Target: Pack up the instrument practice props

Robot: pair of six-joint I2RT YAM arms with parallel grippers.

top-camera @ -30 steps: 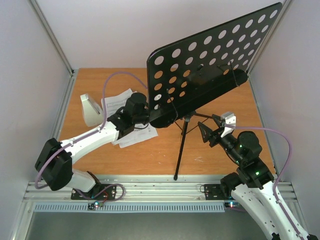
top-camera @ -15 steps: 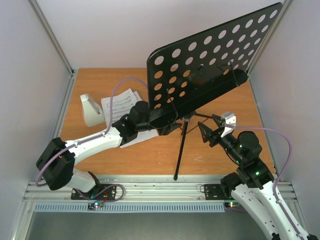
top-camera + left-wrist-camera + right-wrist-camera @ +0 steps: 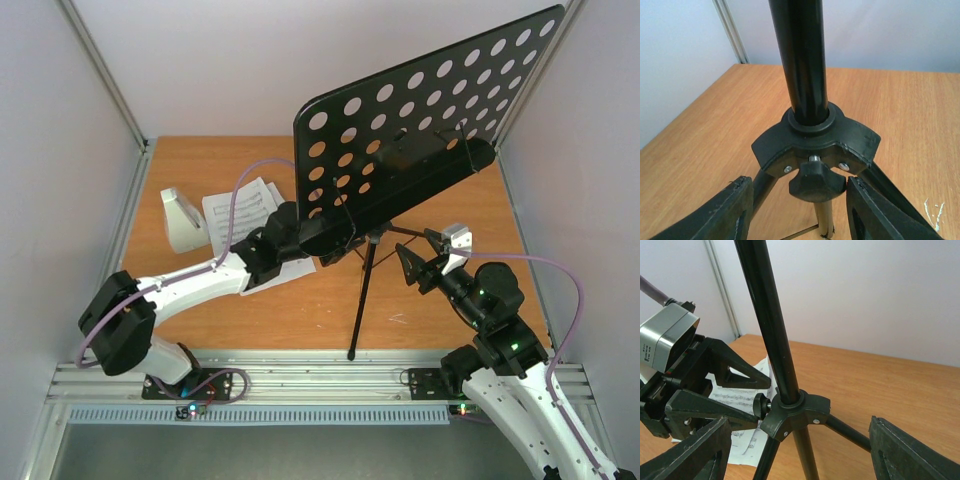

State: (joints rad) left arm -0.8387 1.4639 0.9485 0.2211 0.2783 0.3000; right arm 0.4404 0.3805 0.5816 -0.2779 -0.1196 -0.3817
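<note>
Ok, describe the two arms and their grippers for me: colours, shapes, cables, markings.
The left arm and right arm have white link shells and black joint housings. A purple cable loops along each. Small green lights glow on the right arm's black joint. Each wrist carries a silver block. The left gripper and right gripper have black wedge-shaped fingers with cut-outs.

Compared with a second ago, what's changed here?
The left pincer slid right, under the black perforated music stand, its jaws narrowing either side of the black hub knob; the white sheet-music pages show more. The right pincer, stand and pale grey pyramid metronome stayed put.
</note>
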